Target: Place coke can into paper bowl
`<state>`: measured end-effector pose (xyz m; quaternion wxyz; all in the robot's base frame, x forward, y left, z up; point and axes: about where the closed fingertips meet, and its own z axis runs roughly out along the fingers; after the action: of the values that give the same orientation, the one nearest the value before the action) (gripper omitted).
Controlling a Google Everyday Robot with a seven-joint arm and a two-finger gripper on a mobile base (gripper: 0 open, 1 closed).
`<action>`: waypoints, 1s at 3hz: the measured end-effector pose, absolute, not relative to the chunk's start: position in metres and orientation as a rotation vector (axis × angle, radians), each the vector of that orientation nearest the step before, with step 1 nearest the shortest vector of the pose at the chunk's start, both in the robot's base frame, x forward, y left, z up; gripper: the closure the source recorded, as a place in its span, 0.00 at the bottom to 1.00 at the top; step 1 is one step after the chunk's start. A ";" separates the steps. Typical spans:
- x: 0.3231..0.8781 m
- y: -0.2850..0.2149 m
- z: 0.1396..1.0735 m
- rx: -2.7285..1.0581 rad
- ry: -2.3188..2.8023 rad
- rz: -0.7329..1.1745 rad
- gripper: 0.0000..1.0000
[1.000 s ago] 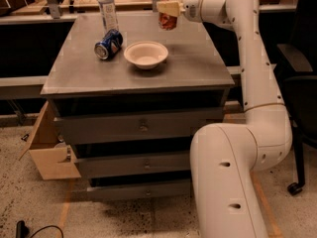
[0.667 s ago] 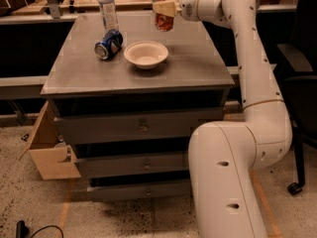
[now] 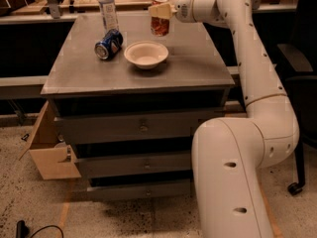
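My gripper (image 3: 160,12) is shut on the red coke can (image 3: 159,23) and holds it upright in the air, above the far right side of the paper bowl. The off-white paper bowl (image 3: 146,54) sits empty near the middle of the grey cabinet top (image 3: 193,68). The can's bottom hangs a little above and behind the bowl's far rim. My white arm reaches in from the right.
A blue soda can (image 3: 108,43) lies on its side left of the bowl. A clear plastic bottle (image 3: 107,7) stands behind it. A cardboard box (image 3: 49,150) sits on the floor at the cabinet's left. A dark chair (image 3: 297,73) stands at the right.
My gripper has carried the coke can to the left, nearer over the bowl. The bowl, blue can and bottle have not moved.
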<state>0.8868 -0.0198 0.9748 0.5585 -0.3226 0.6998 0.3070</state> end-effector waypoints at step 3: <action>0.802 -0.028 1.055 -0.687 1.492 0.706 1.00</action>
<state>0.8025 -0.0281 1.0549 0.6264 -0.2994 0.6505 0.3080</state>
